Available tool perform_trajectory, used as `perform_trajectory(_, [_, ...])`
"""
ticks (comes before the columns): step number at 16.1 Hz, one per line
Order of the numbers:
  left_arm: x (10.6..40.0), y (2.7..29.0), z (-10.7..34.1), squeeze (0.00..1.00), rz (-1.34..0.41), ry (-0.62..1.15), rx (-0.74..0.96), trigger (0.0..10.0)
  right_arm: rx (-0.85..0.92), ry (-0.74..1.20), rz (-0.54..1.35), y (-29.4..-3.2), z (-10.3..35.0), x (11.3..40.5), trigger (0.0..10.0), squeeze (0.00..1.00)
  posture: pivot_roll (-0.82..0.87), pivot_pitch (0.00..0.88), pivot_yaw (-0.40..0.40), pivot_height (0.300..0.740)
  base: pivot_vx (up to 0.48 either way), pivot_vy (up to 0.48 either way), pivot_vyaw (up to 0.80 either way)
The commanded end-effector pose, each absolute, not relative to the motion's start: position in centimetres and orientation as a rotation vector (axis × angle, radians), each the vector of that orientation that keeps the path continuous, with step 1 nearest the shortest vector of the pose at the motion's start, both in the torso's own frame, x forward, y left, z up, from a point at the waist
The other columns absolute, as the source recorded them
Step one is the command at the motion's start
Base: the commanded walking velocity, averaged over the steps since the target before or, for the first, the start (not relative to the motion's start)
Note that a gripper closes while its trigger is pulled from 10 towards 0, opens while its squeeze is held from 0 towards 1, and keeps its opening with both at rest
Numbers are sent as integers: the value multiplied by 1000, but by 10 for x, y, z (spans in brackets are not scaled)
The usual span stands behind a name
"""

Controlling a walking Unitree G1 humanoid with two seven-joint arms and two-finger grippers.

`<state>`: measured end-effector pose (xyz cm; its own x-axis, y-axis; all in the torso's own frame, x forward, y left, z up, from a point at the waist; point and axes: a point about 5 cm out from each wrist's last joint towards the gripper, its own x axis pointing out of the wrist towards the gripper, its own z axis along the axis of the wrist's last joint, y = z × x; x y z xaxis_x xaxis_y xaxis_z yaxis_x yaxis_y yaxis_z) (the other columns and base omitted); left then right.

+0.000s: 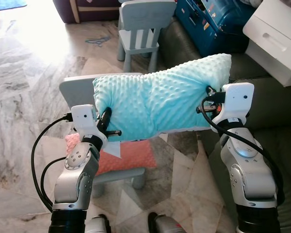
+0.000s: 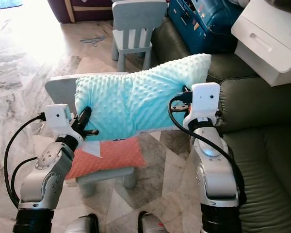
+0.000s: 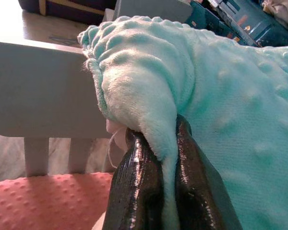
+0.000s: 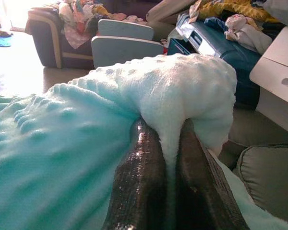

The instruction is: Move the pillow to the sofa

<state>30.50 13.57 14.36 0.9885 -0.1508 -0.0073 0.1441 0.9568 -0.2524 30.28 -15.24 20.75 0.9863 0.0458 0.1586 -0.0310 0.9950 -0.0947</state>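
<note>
Marble-patterned floor tiles (image 1: 24,97), grey and cream and washed out by glare toward the far side, cover the room. On them stands a small grey child's chair (image 1: 77,90) directly before the robot, with a coral dotted cushion (image 1: 131,155) lying on its seat. A second pale grey child's chair (image 1: 140,29) stands farther back, beside a blue suitcase (image 1: 208,24) and a white drawer unit (image 1: 276,39). A dark green leather sofa (image 2: 262,145) runs along the robot's right side.

The turquoise dotted pillow (image 1: 160,97) is held in the air between the two arms, above the near chair and its coral cushion, its right end higher and over the sofa's edge. The left gripper (image 3: 165,158) pinches the pillow's left lower corner, its two black fingers (image 3: 137,191) closed tight with a fold of fabric squeezed between them. The right gripper (image 4: 168,158) does likewise at the pillow's right end, fingers clamped together on a bunched ridge of the plush cover.
</note>
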Motion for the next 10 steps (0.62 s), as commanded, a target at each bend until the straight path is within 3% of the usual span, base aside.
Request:
perform_trajectory(1, [304,132,141,0,-165,34,-256,10000,-97,-194,38,-154,214,302,10000,0,-118,222,-74,740,0,0,0])
perform_trajectory(4, [304,133,141,0,-162,36,-250,10000,-91,-193,39,-153,213,302,10000,0,-112,219,-70,740,0,0,0])
perform_trajectory(10, [305,133,140,0,-151,48,-256,10000,-85,-189,38,-152,213,303,10000,0,-111,222,-67,740,-339,0,0])
